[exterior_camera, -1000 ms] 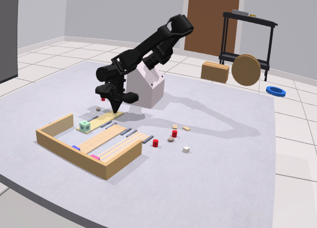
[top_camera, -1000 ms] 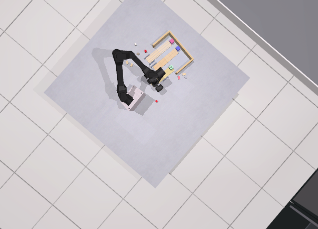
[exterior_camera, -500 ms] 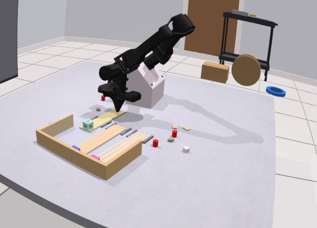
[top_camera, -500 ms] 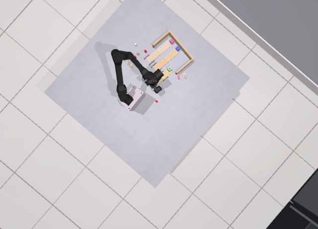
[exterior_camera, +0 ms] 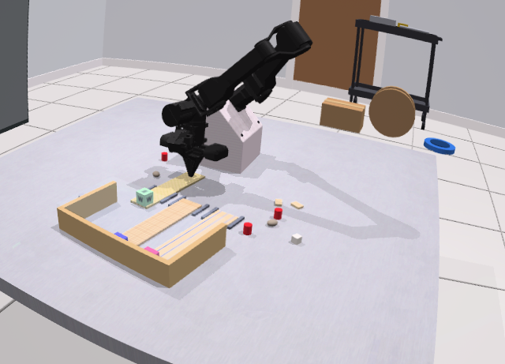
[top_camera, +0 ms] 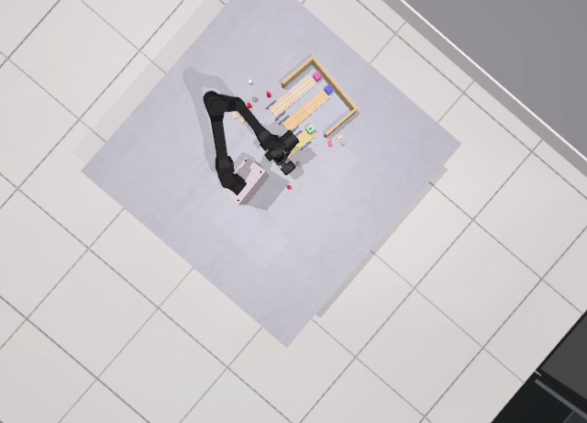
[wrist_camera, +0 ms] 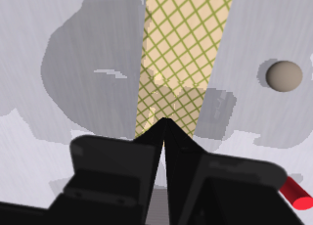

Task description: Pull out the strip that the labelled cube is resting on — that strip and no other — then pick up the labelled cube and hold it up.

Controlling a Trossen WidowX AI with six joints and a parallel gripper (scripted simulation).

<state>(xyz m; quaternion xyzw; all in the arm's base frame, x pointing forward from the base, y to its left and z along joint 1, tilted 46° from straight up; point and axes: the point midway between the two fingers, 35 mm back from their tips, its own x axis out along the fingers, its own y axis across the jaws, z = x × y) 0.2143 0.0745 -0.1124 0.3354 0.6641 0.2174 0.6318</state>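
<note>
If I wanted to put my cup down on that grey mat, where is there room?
Bare mat lies in front of the wooden tray, toward the near edge, and right of the white cube. It is crowded between the tray, the gripper and the red cylinder.

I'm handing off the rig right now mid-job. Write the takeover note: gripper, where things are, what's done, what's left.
Gripper: shut, holding nothing, fingertips pressed down on the near end of the green-crosshatched strip.
Labelled cube: green, marked W, sitting on the far end of that strip, at the open mouth of the wooden tray.
Done: the crosshatched strip is dragged mostly out of the tray toward the robot base. The orange-grid strip and the striped strip lie in the tray with the blue cube and pink cube.
Left: finish the pull if needed, lift off, open, grasp the labelled cube, raise it.
</note>
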